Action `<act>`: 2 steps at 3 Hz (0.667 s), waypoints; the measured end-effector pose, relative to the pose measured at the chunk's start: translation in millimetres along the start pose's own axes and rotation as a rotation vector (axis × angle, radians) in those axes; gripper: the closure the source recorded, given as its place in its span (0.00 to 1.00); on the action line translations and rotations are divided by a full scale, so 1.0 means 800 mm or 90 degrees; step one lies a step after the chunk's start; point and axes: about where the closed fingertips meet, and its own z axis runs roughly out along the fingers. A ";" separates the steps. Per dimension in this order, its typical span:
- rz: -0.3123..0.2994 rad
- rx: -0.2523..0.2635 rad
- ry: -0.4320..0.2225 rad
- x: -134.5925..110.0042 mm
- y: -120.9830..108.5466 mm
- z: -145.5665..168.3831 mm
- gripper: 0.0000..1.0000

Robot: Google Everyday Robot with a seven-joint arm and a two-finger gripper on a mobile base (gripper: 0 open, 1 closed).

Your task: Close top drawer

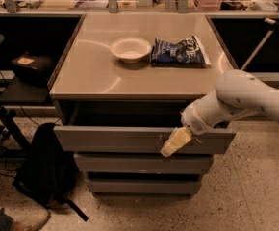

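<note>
The top drawer (pixel 110 138) is a wide, shallow grey metal drawer. It stands pulled out from the cabinet, with a dark gap above its front. Small whitish scratches mark the front right of centre. My gripper (pixel 173 143) is a cream-coloured tip at the end of the white arm (pixel 235 100). It lies against the drawer front at the scratched spot, pointing down and to the left.
A white bowl (pixel 130 48) and a blue snack bag (pixel 179 52) lie on the cabinet top (pixel 91 76). Two narrower drawer fronts (pixel 139 163) sit below. A black backpack (pixel 43 167) lies on the floor at the left, by a dark side table (pixel 14 88).
</note>
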 end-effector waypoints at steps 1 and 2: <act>0.007 0.111 -0.030 -0.002 0.054 -0.059 0.00; -0.009 0.167 -0.032 -0.001 0.083 -0.082 0.00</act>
